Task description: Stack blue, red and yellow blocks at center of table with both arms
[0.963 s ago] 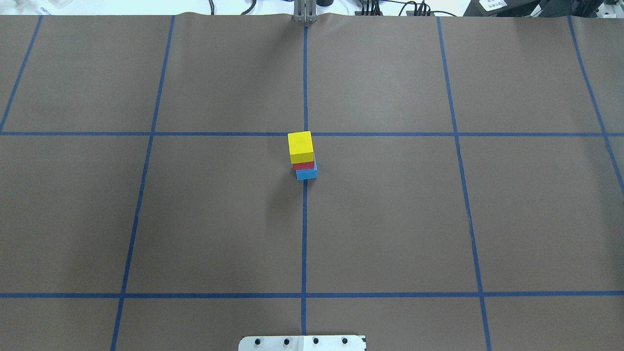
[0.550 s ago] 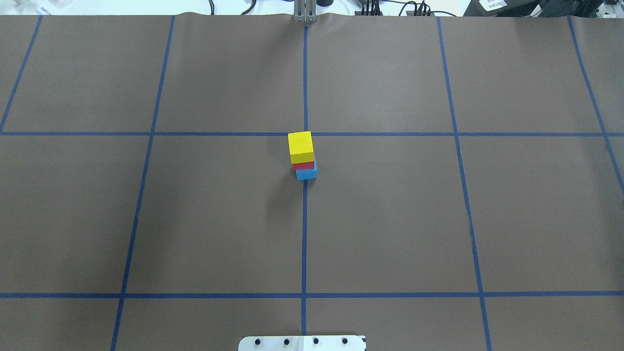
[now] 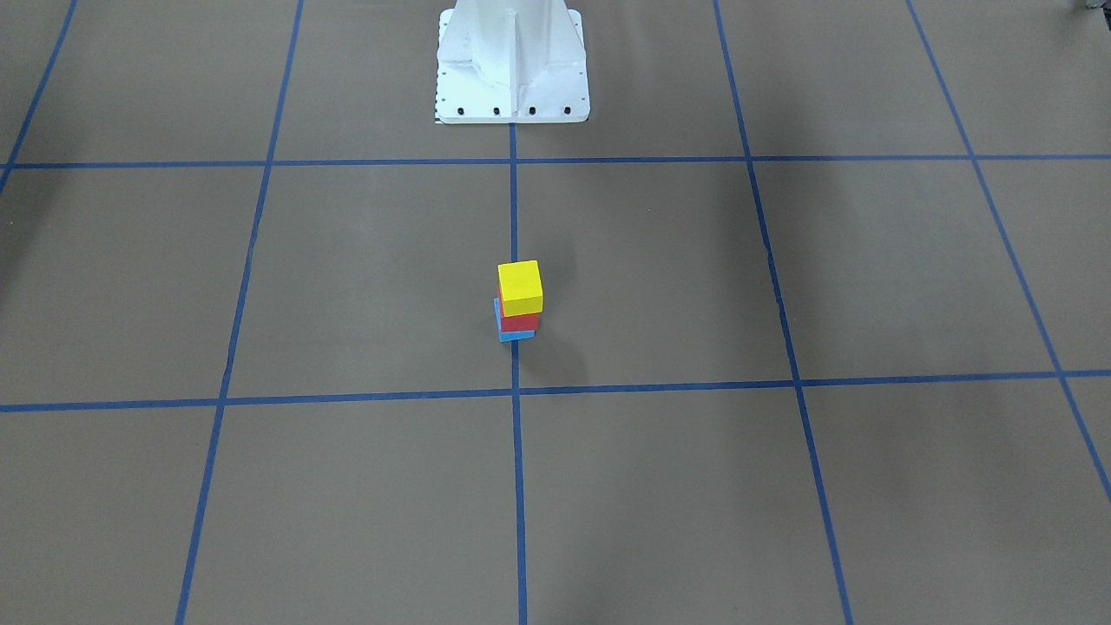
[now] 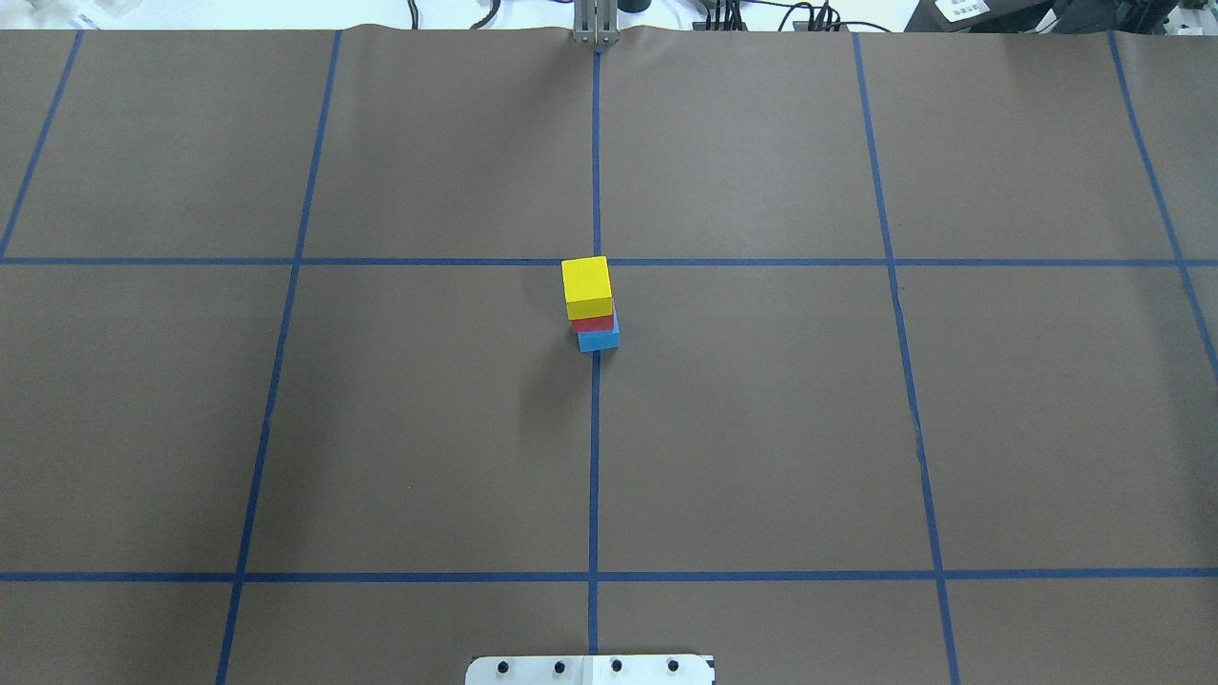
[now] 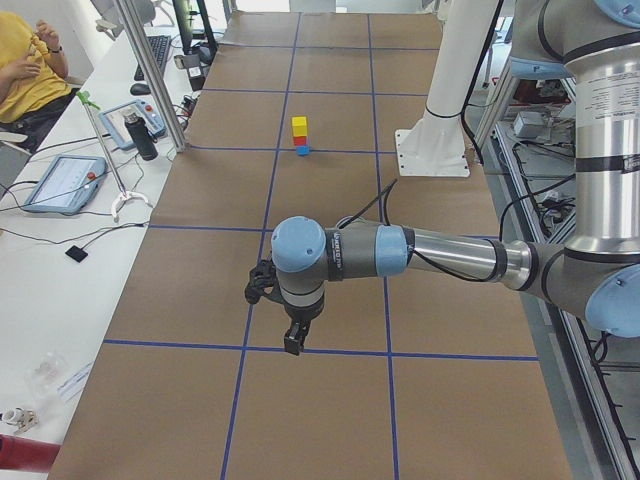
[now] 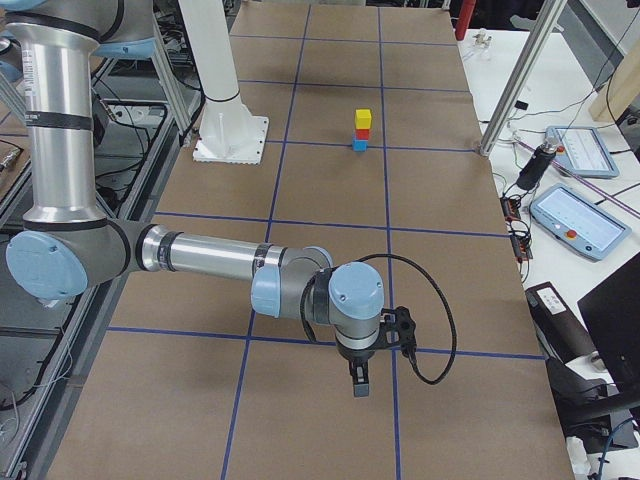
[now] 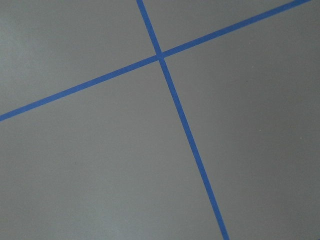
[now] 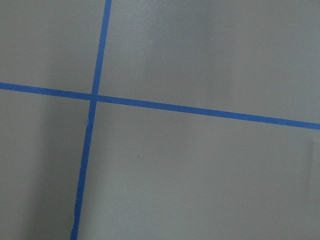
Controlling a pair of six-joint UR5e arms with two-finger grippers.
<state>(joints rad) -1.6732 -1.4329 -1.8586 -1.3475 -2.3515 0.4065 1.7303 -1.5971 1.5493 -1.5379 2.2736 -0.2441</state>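
A three-block stack stands at the table's centre: the blue block [image 4: 599, 341] at the bottom, the red block [image 4: 593, 324] on it, the yellow block [image 4: 586, 283] on top. The stack also shows in the front view [image 3: 519, 285]. Neither gripper is near it. My left gripper [image 5: 292, 340] hangs over the table far out on the left end; my right gripper [image 6: 360, 383] hangs far out on the right end. Both show only in the side views, so I cannot tell whether they are open or shut. The wrist views show only brown paper and blue tape.
The white robot pedestal [image 3: 512, 61] stands at the table's near edge. Blue tape lines [image 4: 594, 457] grid the brown table cover. A side bench holds tablets [image 5: 62, 182] and a bottle [image 5: 146, 138], with an operator [image 5: 25, 60] seated there.
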